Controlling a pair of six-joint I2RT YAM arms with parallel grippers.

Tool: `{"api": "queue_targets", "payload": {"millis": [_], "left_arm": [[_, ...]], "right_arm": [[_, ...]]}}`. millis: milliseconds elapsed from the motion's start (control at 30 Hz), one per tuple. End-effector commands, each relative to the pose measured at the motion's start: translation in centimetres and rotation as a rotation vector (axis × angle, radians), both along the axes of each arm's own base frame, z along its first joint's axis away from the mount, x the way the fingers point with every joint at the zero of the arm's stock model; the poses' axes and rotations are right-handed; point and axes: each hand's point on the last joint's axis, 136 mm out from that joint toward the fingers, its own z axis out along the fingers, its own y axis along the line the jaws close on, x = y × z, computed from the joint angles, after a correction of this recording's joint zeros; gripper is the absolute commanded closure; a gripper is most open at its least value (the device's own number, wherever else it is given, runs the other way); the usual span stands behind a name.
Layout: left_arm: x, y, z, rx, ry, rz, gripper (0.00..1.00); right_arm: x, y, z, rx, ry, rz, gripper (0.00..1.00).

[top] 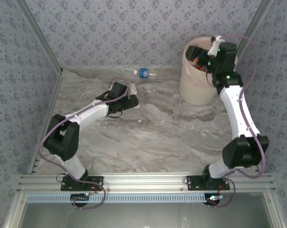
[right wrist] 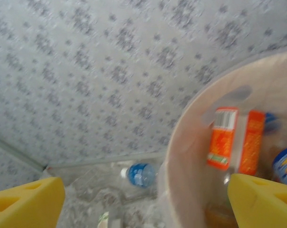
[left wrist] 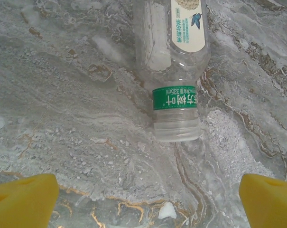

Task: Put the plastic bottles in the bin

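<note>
Two bottles lie on the bench (top: 171, 128) — a green-banded bottle (left wrist: 174, 66) before the left gripper (left wrist: 148, 199), spread wide and empty, and a blue-labelled bottle (top: 144, 73) farther back. The right gripper (right wrist: 143, 204), jaws apart and holding nothing, hangs over the one bin (top: 195, 90) — an orange-labelled bottle (right wrist: 236, 140) inside.

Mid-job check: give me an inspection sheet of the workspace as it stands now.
Surface: grey marble-look table.
Job's things: bin holds an orange-label bottle and others; blue-label bottle lies by the back wall; green-label bottle lies ahead of the left gripper.
Clutter: nothing seen.
Grippers: left gripper open, low over the table; right gripper open above the bin.
Cables: purple cables run along both arms.
Surroundings: patterned walls, aluminium frame.
</note>
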Motion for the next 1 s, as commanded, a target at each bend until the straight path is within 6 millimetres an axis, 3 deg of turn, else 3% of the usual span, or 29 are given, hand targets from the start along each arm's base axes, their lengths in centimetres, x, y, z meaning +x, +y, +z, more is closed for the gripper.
{"api": "queue_targets", "payload": {"millis": [0,200,400,533,667,833,967], "left_arm": [[0.3,0.3,-0.1,0.069,0.007,0.015,0.02],[1.3,-0.4,-0.4,0.091,0.023,-0.009,0.02],[2.2,-2.2,-1.3,0.054,0.034,-0.059,0.02],[3.1,-1.4,-2.7,0.148,0.073,-0.02,0.02],[4.2,-2.3,-3.4,0.167,0.085,-0.035,0.02],[5.0,-2.7,-5.1,0.198,0.117,-0.027,0.03],[5.1,-3.6,-6.7,0.212,0.139,-0.05,0.09]], "right_arm": [[-3.1,3.6,1.7,-0.01,-0.128,0.12,0.06],[-7.3,8.6,-2.1,-0.138,-0.134,0.212,0.03],[-8.0,10.9,-6.2,-0.181,-0.098,0.212,0.0],[-7.7,10.5,-7.6,-0.162,-0.059,0.13,0.0],[-8.0,10.2,-9.1,-0.15,-0.001,0.119,0.0],[-8.3,9.2,-9.4,-0.169,0.006,0.084,0.0],[-8.4,8.6,-9.5,-0.178,0.012,0.069,0.0]]}}
